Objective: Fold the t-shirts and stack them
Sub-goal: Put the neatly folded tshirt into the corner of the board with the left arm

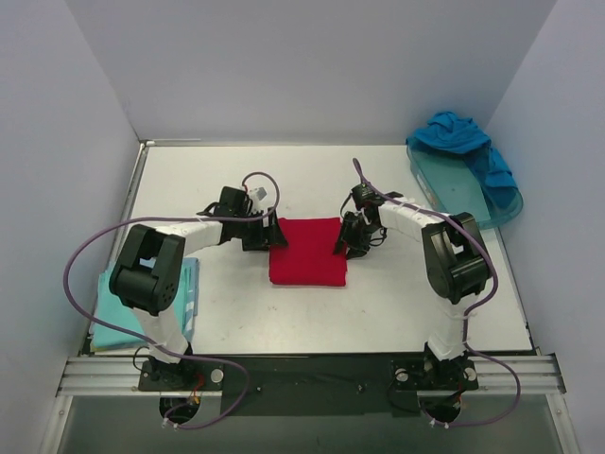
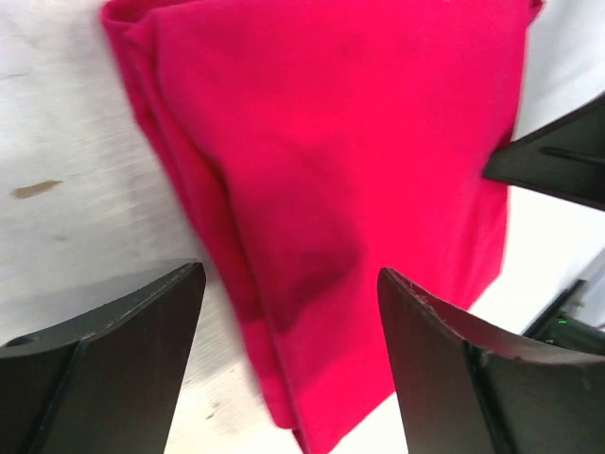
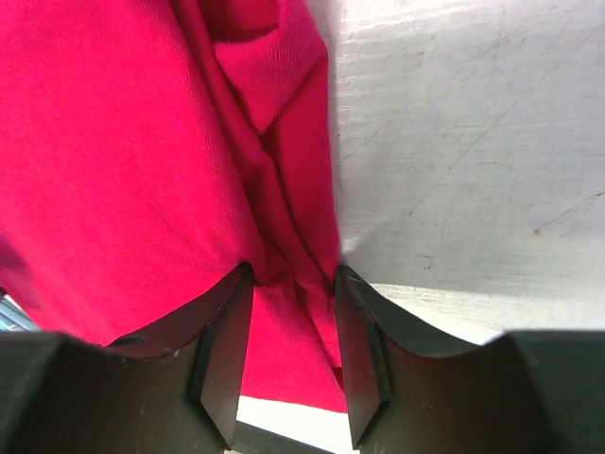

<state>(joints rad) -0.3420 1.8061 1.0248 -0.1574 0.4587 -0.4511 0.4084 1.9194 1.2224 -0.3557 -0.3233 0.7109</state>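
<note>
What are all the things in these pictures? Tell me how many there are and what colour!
folded red cloth t-shirt: one, bright red, middle of the table, between the two pincers
crumpled blue cloth t-shirt: one, bright blue, heaped on the tray's far end
flat pale aqua cloth t-shirt: one, pale aqua, near left of the table, partly under the left arm
translucent teal plastic tray: one, teal, far right corner
pale grey table: one, under everything
left arm: one, black and white
right arm: one, black and white
left pincer: one, black, open over the red t-shirt's left edge
right pincer: one, black, part open on its right edge
</note>
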